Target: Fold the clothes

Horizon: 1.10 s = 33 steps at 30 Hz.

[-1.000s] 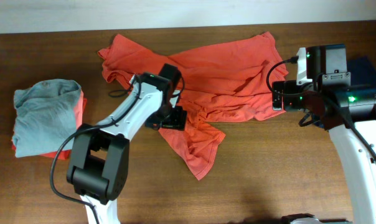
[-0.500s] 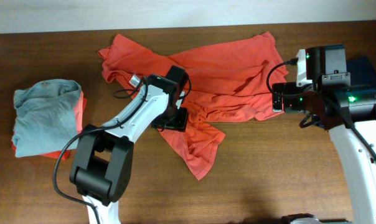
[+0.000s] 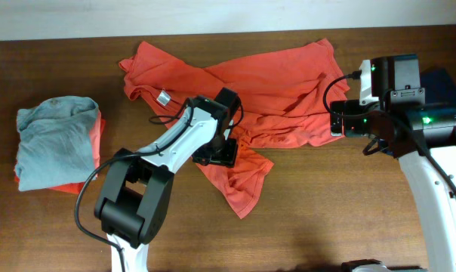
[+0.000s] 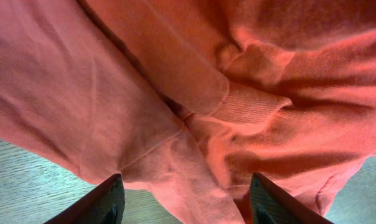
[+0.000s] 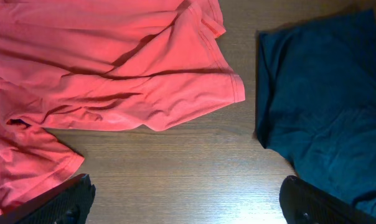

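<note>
A coral-red T-shirt (image 3: 273,83) lies crumpled and spread across the middle of the wooden table; no lettering shows. My left gripper (image 3: 217,153) is open just above its lower part, with folds of the red cloth (image 4: 194,124) between and under the fingers (image 4: 107,202). My right gripper (image 3: 341,121) is open and empty over bare wood at the shirt's right edge (image 5: 194,93). A navy T-shirt (image 3: 443,79) lies at the far right, mostly hidden under the right arm, and it also shows in the right wrist view (image 5: 325,93).
A folded pile sits at the table's left, a pale grey-blue shirt (image 3: 54,140) on top of an orange one (image 3: 96,136). The table's back edge (image 3: 228,30) meets a white wall.
My left gripper has moved to the right along the red shirt's lower part, about 15 pixels. The right arm and the shirt's outline have not moved.
</note>
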Each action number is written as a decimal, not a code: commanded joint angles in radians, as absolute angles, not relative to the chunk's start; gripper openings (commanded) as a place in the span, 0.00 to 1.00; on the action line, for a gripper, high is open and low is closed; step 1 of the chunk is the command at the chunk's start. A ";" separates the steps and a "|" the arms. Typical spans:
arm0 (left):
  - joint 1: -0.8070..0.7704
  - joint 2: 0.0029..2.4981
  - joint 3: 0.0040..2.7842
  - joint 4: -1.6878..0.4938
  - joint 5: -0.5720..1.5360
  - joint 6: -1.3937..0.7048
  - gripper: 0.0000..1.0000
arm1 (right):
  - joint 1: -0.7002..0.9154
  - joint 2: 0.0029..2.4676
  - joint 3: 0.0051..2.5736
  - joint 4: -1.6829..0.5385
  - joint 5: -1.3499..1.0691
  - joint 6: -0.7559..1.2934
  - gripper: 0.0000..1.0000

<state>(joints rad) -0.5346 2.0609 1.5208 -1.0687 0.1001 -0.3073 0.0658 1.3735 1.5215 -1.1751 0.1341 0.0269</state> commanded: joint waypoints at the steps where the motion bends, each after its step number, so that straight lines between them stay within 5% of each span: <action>1: -0.534 2.098 1.519 -1.071 0.100 -0.329 0.64 | 0.057 1.367 1.528 -1.178 0.144 0.034 1.00; 8: -0.521 2.118 1.520 -1.071 0.098 -0.329 0.61 | 0.057 1.367 1.528 -1.179 0.144 0.034 1.00; 15: -0.513 2.118 1.520 -1.074 0.101 -0.344 0.00 | 0.057 1.367 1.528 -1.179 0.144 0.034 1.00; 24: -0.461 2.075 1.638 -1.278 -0.058 -0.344 0.00 | 0.057 1.367 1.528 -1.179 0.144 0.034 0.99; 33: -0.167 1.910 1.650 -1.292 -0.094 -0.344 0.00 | 0.057 1.430 1.526 -1.195 0.143 0.035 0.99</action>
